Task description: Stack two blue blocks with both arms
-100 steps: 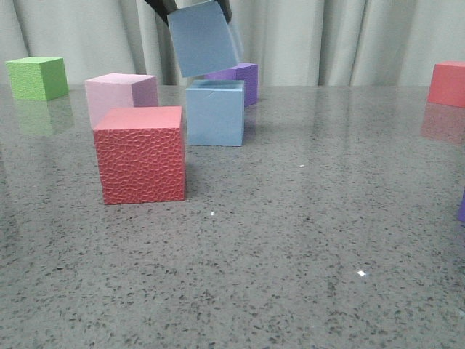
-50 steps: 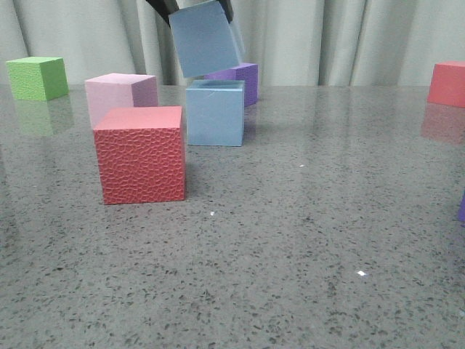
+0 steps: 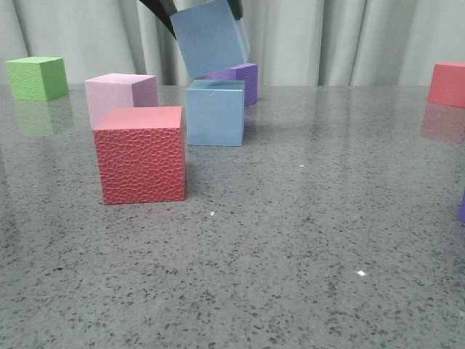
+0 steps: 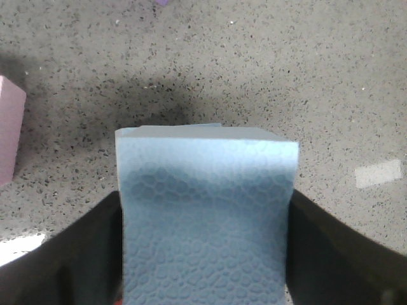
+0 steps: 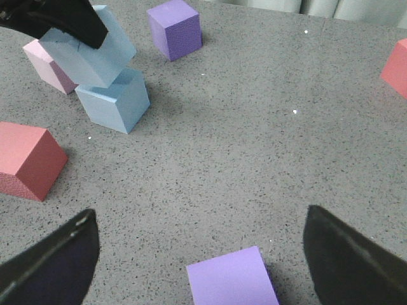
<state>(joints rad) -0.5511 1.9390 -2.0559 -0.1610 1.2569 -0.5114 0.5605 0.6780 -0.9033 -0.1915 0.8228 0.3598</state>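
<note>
Front view, left gripper [image 3: 207, 7] clamping tilted blue block [image 3: 210, 38] above second blue block [image 3: 215, 113], right gripper [image 5: 200, 254] spread, empty

2 blue blocks [image 3: 211, 36] [image 3: 215, 113], 2 red cubes [image 3: 139, 154] [image 3: 446, 83], 2 purple cubes [image 5: 175, 28] [image 5: 234, 278] (1 pink cube [image 3: 119, 93], 1 green cube [image 3: 37, 77]).

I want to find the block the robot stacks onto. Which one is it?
Look at the grey speckled table, behind the big red cube. There sits a pale blue cube, right under another blue cube held tilted in the left pincer. The purple cube behind is darker.

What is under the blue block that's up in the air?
Under the held blue block sits the other blue block on the table. The left wrist view shows only its far edge; the rest is covered.
</note>
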